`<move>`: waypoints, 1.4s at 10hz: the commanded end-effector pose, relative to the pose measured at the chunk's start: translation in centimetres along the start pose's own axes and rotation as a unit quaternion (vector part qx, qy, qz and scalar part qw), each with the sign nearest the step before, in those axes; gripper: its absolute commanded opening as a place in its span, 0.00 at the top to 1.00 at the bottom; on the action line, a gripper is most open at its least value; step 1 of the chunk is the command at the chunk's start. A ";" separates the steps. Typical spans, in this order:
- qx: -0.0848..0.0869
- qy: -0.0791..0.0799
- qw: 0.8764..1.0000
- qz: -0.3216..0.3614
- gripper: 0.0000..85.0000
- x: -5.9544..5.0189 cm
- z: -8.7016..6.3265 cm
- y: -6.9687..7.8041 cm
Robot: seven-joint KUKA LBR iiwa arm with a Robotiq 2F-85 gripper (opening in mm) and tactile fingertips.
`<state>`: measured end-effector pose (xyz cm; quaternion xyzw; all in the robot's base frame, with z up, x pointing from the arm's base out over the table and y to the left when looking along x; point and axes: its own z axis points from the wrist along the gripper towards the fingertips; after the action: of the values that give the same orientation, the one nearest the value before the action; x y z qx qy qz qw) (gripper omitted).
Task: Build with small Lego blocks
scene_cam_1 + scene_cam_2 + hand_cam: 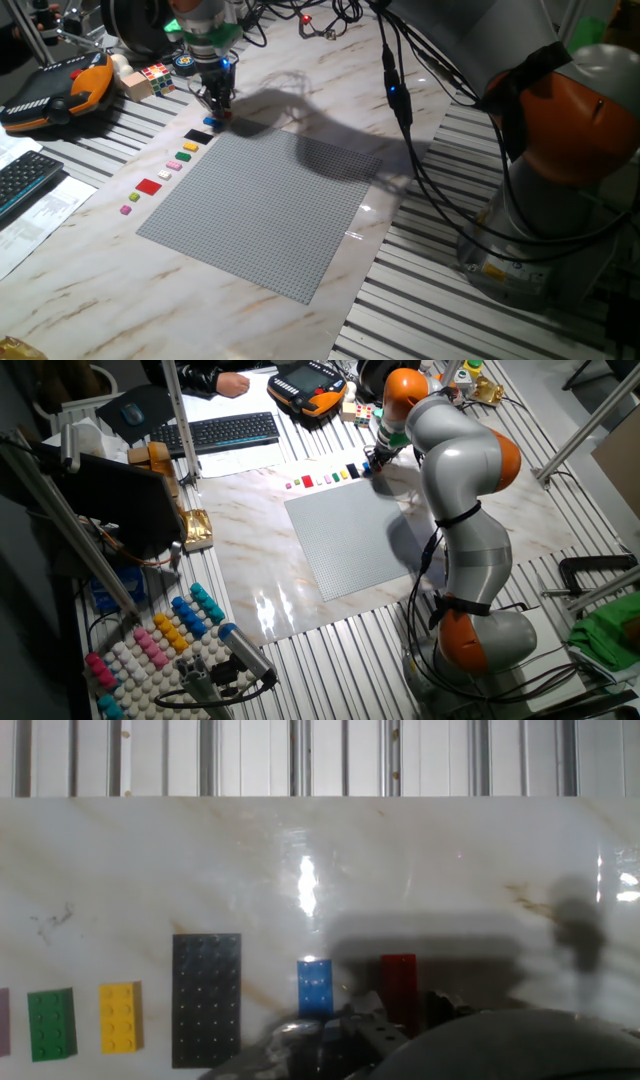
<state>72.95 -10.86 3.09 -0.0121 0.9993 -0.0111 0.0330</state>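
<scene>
**Robot gripper low over a row of small Lego bricks beside a grey baseplate**

From the hand view, left to right along the marble tabletop (420,870): a sliver of a pale purple brick (3,1020) at the frame edge, then a green brick (51,1024), a yellow brick (119,1017), a long black brick (206,999), a blue brick (316,988) and a dark red brick (400,992). All lie flat, studs up, in one row, each apart from the next. The gripper's dark body fills the bottom of this view, just below the blue and red bricks; whether its fingers are apart or together cannot be told.

In one fixed view, the row runs along the left edge of the large grey baseplate (270,205), from a small pink brick (126,209) and a flat red brick (149,186) at the near end up to the black and blue ones. The gripper (216,112) hangs at the far end of that row, just beside the baseplate's corner. A multicoloured puzzle cube (155,76) sits behind it, and a keyboard (22,180) lies at the far left.
</scene>
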 end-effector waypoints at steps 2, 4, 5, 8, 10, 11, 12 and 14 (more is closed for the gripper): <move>-0.002 -0.001 1.000 0.000 0.62 0.0 0.4 -0.1; -0.003 0.000 1.000 -0.001 0.62 0.0 0.4 0.0; -0.003 0.000 1.000 -0.001 0.62 0.0 0.5 0.0; -0.003 0.000 1.000 -0.001 0.63 0.0 0.6 -0.1; -0.006 0.000 1.000 -0.003 0.66 0.0 0.8 -0.1; -0.007 0.000 1.000 -0.003 0.67 0.0 0.8 -0.1; -0.008 0.003 1.000 -0.005 0.72 0.0 0.6 0.1; -0.008 0.003 1.000 -0.006 0.74 0.1 0.3 0.3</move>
<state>72.85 -10.50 2.77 -0.0182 0.9994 -0.0035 0.0301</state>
